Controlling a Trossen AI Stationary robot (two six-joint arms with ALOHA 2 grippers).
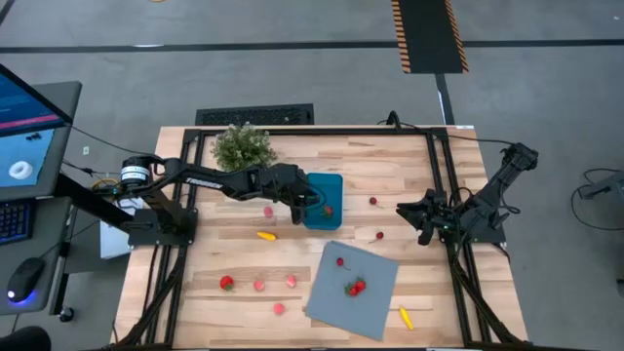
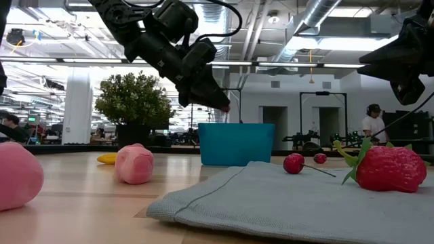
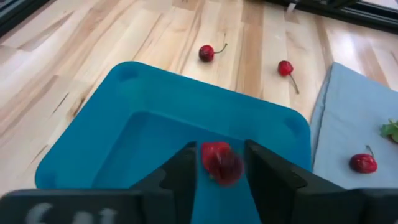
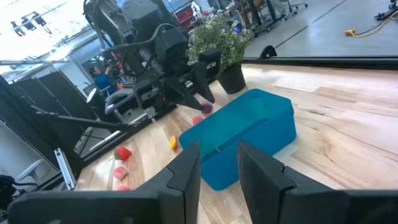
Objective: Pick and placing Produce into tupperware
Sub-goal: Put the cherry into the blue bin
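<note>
We have the left gripper (image 3: 221, 171) hovering over the teal tupperware (image 1: 323, 202), which sits near desk centre. Its fingers stand parted, with a small red strawberry piece (image 3: 221, 163) between them; it looks blurred, so we judge it is dropping free into the tub rather than pinched. The right gripper (image 4: 217, 168) waits at 3 o'clock on the desk, fingers apart and empty.

Remaining produce lies scattered: cherries (image 3: 206, 53) at 3 to 4 o'clock of the tub, a strawberry (image 1: 355, 287) on the grey cloth (image 1: 375, 302), pink pieces (image 1: 259, 285) at 7 o'clock.

Handling judgement: pieces look light, tiny and rounded, likely to roll or squirt sideways. We would pinch each across its widest middle, gently, and avoid the thin cherry stems.
</note>
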